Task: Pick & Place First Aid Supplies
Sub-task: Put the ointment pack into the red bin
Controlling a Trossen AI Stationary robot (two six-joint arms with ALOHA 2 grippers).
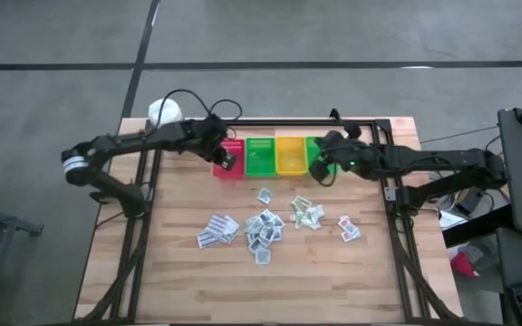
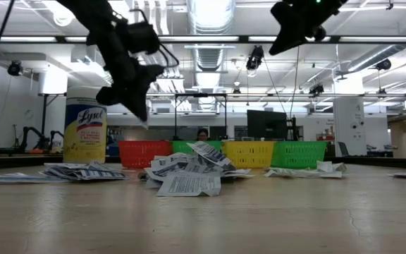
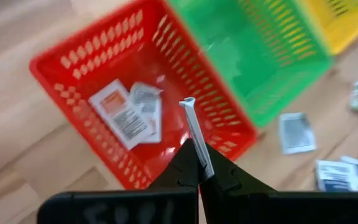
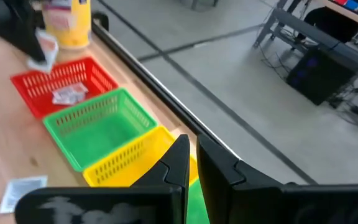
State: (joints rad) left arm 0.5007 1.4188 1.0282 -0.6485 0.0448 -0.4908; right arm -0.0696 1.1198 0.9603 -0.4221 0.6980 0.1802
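The left gripper [image 3: 197,163] hangs over the red bin [image 3: 73,62], fingers pinched shut on a thin white sachet [image 3: 194,134] held edge-on. The sachet's long axis runs straight out from the fingertips, its free end pointing down toward the bin's near wall. Two more packets [image 3: 126,112] lie flat on the bin floor.

The right gripper [image 1: 323,167] hovers over the far-right green bin [image 1: 314,149], fingers nearly together with only a slit between them and nothing held.

The other sachets [image 1: 265,226] lie scattered flat on the wooden table [image 1: 170,281], in loose clusters near the middle, in front of the bin row. A yellow bottle [image 2: 84,134] stands beside the red bin.

Bare wood is open toward the near edge and both sides. Beyond the table is a grey floor, and a workshop with ceiling lights.
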